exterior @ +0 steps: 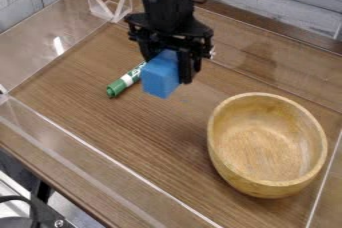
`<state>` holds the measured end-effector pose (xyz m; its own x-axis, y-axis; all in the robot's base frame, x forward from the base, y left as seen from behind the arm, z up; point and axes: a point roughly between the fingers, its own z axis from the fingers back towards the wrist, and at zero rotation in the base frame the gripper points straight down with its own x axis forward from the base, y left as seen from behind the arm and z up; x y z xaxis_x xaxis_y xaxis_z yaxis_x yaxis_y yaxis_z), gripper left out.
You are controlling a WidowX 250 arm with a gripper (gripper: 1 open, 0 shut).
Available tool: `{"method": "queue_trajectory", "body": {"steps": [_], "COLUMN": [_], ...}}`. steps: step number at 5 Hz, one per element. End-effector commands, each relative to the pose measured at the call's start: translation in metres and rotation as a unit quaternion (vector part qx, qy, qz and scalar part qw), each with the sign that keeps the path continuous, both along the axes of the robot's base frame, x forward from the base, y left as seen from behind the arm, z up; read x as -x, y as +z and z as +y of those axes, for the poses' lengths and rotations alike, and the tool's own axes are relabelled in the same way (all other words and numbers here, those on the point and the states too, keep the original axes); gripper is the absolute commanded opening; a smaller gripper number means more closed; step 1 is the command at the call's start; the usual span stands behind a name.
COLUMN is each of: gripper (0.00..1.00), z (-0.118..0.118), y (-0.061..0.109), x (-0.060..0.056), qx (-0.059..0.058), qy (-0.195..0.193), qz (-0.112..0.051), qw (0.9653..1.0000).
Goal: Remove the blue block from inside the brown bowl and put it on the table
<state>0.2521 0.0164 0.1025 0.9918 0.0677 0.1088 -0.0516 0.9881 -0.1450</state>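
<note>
The blue block (162, 75) hangs in the air above the table (120, 132), left of the brown bowl (267, 144). My gripper (166, 64) points straight down and is shut on the block's upper part. The bowl is light tan wood and stands empty at the right, well apart from the block. The block's lower edge hovers just right of the marker and partly hides its upper end.
A green-and-white marker (127, 80) lies on the table under and left of the block. Low clear acrylic walls (54, 32) edge the tabletop, with a clear triangular piece (107, 2) at the back left.
</note>
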Motion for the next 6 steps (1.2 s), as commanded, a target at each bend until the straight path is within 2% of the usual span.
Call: {"method": "queue_trajectory", "body": {"steps": [1, 3, 4, 6], "gripper": [0.00, 0.00, 1.00, 1.00], "z": [0.004, 0.009, 0.007, 0.004], "y": [0.005, -0.010, -0.011, -0.006], "x": [-0.004, -0.004, -0.002, 0.002], "qx": [-0.007, -0.010, -0.012, -0.013], "qy": [-0.005, -0.010, -0.011, -0.016], "qz": [-0.030, -0.026, -0.020, -0.010], "qw": [0.9995, 0.9996, 0.9997, 0.9997]}}
